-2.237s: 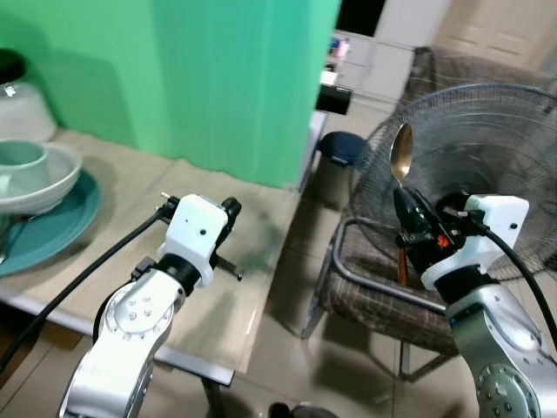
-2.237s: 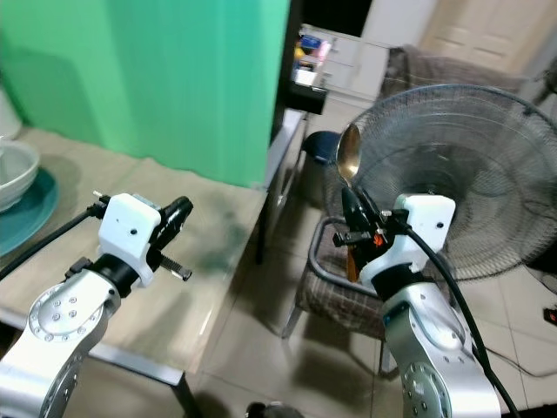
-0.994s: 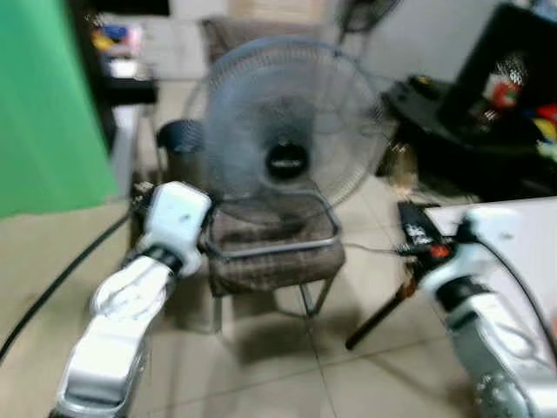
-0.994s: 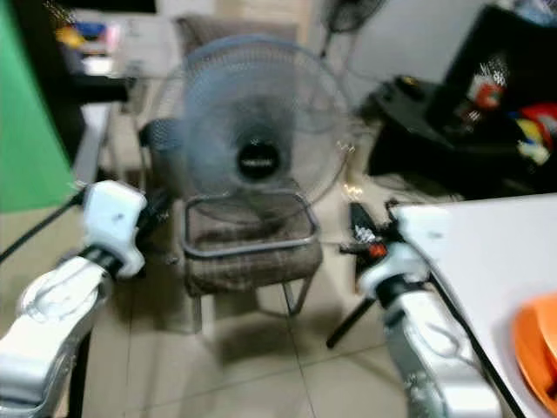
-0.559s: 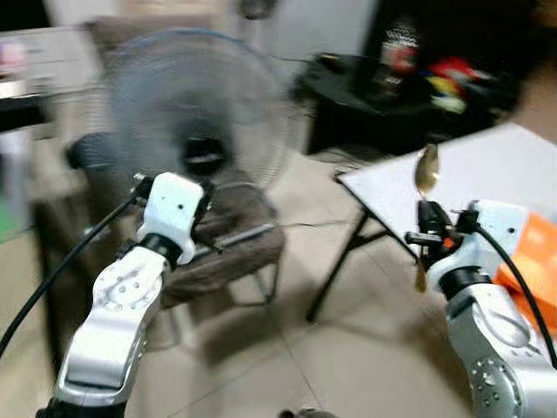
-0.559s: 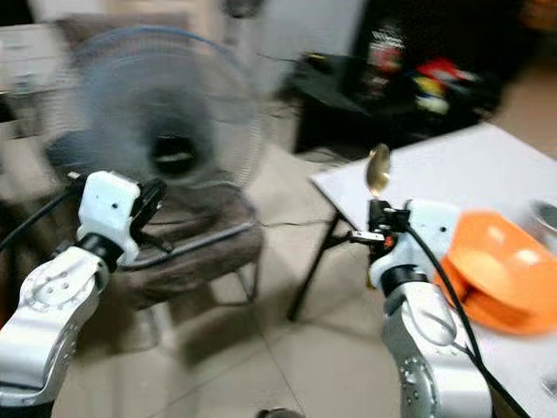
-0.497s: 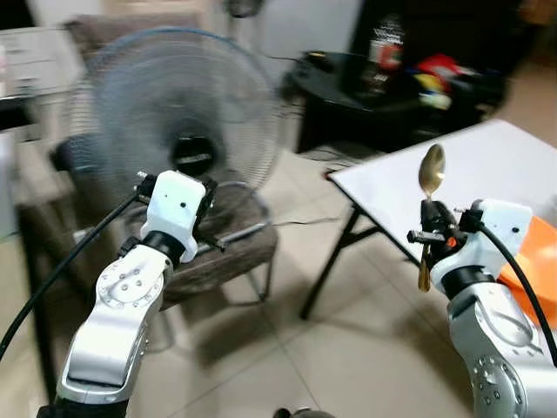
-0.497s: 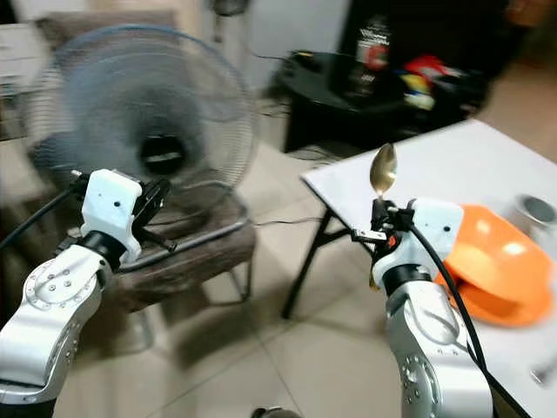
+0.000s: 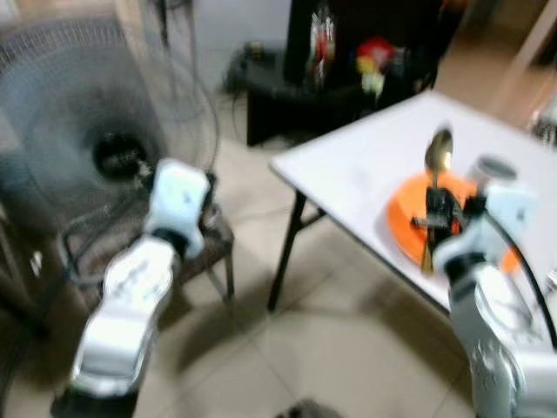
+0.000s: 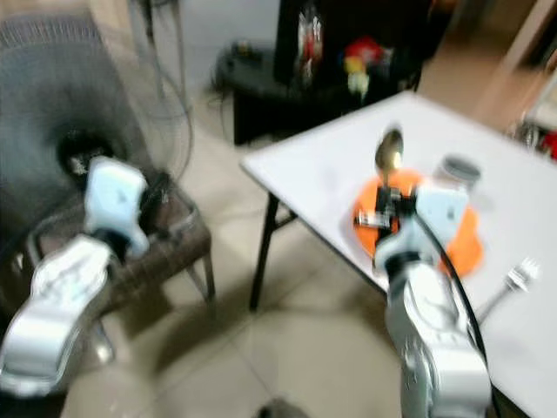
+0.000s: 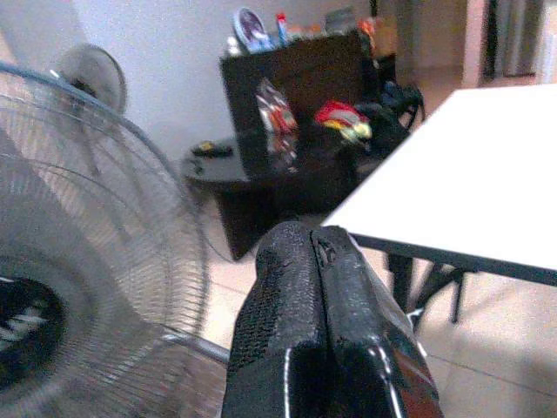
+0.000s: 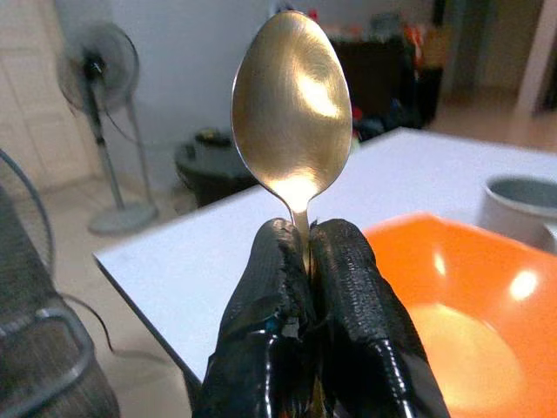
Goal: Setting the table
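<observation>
Head stereo pair: high, looking forward and down, blurred. Both eyes share the white table (image 9: 365,174), orange bowl (image 10: 461,235), fan (image 9: 87,131), tiled floor (image 10: 287,348) and both arms; the right eye sits slightly to the right.

Left wrist camera: looks along the left gripper (image 11: 318,287), fingers pressed together close up, toward the fan, dark cabinet (image 11: 296,87) and table edge.

Right wrist camera: looks along the right gripper (image 12: 305,287), very near the upright spoon (image 12: 293,96), table and bowl beyond.

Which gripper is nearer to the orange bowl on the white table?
Right. The right gripper, holding the spoon upright, is just in front of the orange bowl; the left gripper is far away, near the fan.
</observation>
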